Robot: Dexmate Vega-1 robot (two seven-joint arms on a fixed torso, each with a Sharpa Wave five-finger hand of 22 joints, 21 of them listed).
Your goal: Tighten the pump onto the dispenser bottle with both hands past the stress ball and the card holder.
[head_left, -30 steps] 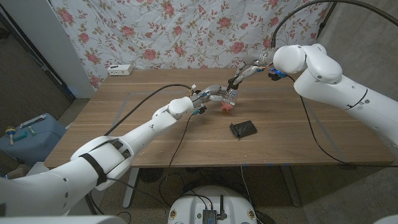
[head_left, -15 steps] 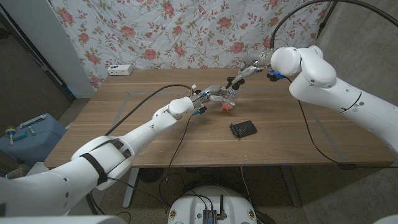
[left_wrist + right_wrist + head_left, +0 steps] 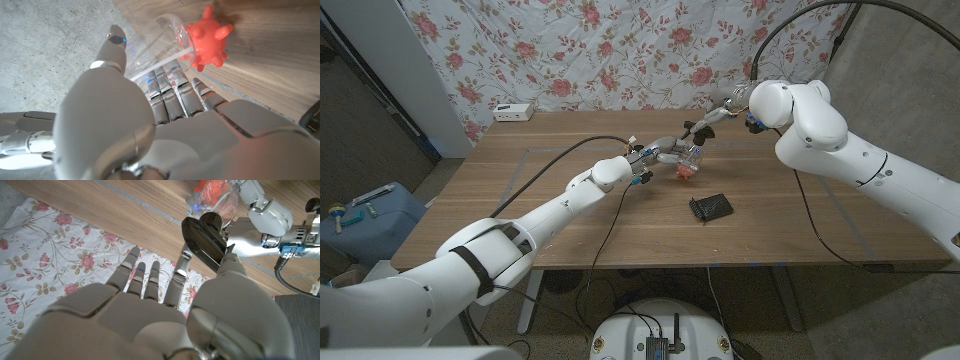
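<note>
My left hand [image 3: 667, 152] grips the clear dispenser bottle [image 3: 693, 154] beyond the middle of the table, fingers wrapped round its body [image 3: 161, 44]. The black pump [image 3: 204, 239] sits on the bottle's neck [image 3: 220, 206]. My right hand [image 3: 706, 121] reaches down to the pump from above and pinches its head between thumb [image 3: 233, 265] and fingers. The orange spiky stress ball [image 3: 686, 172] [image 3: 207, 37] lies on the wood just in front of the bottle. The black card holder [image 3: 711, 207] lies nearer the front edge, apart from both hands.
A white power strip [image 3: 512, 112] sits at the table's [image 3: 520, 220] back left corner. A black cable [image 3: 560, 160] runs along my left arm over the table. A floral cloth [image 3: 620, 50] hangs behind the table.
My right arm has swung to the left while its hand stays on the pump. The left hand, bottle, ball and card holder have not shifted.
</note>
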